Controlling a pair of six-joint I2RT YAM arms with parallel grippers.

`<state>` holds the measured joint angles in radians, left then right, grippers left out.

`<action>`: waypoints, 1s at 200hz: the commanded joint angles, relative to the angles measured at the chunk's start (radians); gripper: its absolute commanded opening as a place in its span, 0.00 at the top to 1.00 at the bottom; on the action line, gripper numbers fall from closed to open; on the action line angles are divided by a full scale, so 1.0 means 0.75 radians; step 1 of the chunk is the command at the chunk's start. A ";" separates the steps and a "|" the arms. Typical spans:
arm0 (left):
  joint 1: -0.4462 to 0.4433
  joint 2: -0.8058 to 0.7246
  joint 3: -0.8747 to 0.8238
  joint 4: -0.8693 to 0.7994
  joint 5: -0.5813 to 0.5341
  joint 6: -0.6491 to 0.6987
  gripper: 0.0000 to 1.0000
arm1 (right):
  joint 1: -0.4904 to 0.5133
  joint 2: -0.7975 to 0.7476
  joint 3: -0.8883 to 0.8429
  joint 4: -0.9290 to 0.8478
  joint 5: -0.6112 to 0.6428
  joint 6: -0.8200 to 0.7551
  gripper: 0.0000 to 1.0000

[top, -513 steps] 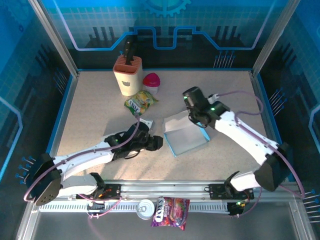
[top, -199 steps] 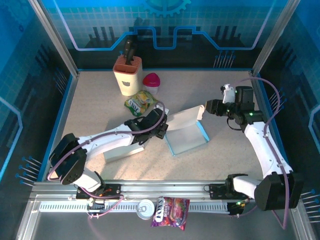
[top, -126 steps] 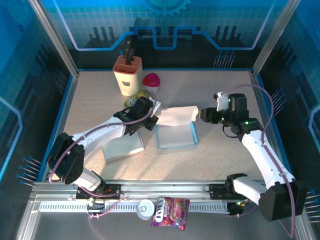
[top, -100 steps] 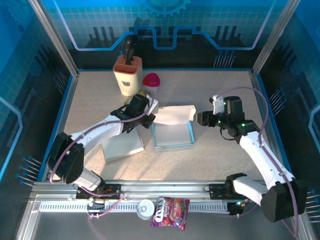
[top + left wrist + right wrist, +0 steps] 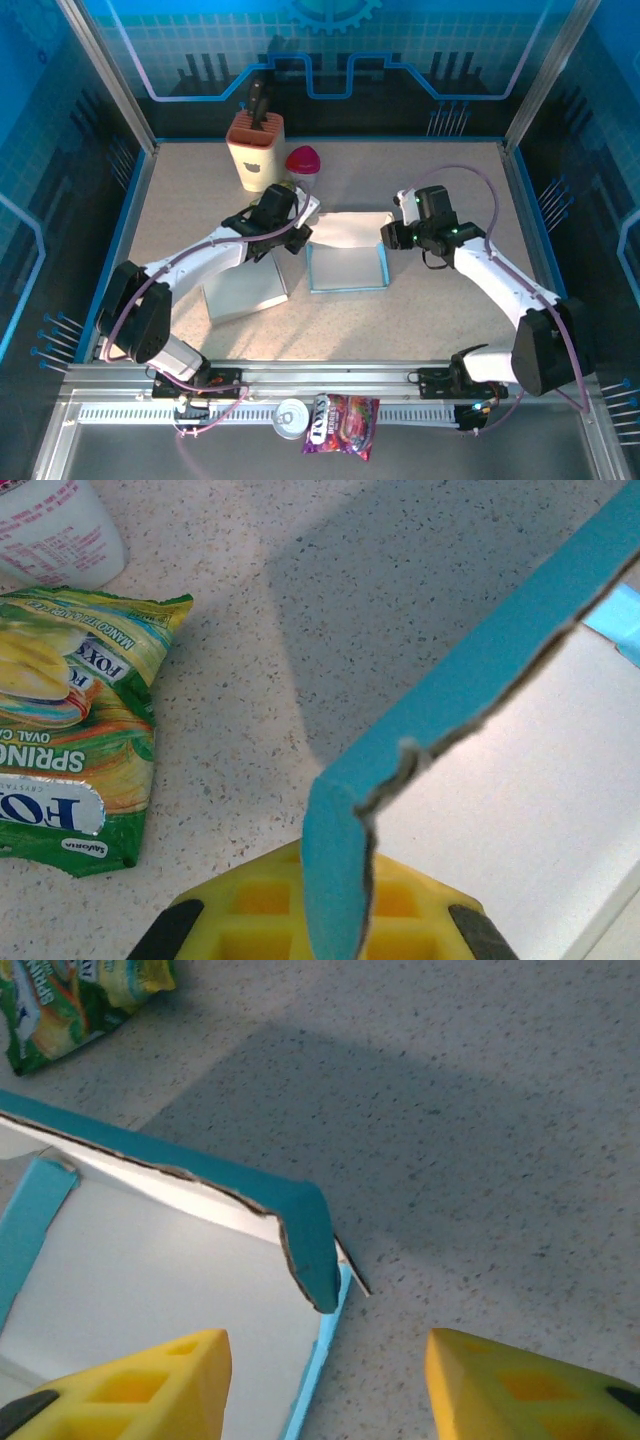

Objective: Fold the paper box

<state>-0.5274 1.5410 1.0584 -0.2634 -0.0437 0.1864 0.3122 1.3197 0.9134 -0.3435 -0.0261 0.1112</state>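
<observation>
High rear overhead view; two close downward wrist views; paper box [image 5: 345,268] in all three.

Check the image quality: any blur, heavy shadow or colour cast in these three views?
Top external: sharp, blue-tinted by the enclosure, soft arm shadows on the table. Left wrist: paper box edge close and slightly soft, snack packet print legible. Right wrist: yellow fingers blurred at the bottom, broad shadow across the speckled table.

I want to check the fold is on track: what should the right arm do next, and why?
Probably close the right gripper on the flap corner of the paper box. Its jaws stand open with that corner just ahead between them, while the left gripper is shut on the flap's other end, so the flap is gripped on one side only.
</observation>
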 commanded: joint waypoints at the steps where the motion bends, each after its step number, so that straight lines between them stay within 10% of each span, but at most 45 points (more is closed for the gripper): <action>1: 0.007 0.029 0.049 0.012 0.022 0.020 1.00 | 0.011 0.041 0.067 0.048 0.042 -0.043 0.50; 200: 0.001 0.068 0.106 0.077 0.000 -0.298 1.00 | 0.130 0.122 0.101 0.106 0.277 0.032 1.00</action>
<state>-0.5255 1.5909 1.1084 -0.2562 -0.0479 0.0883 0.3634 1.4475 0.9775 -0.2955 0.0944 0.0895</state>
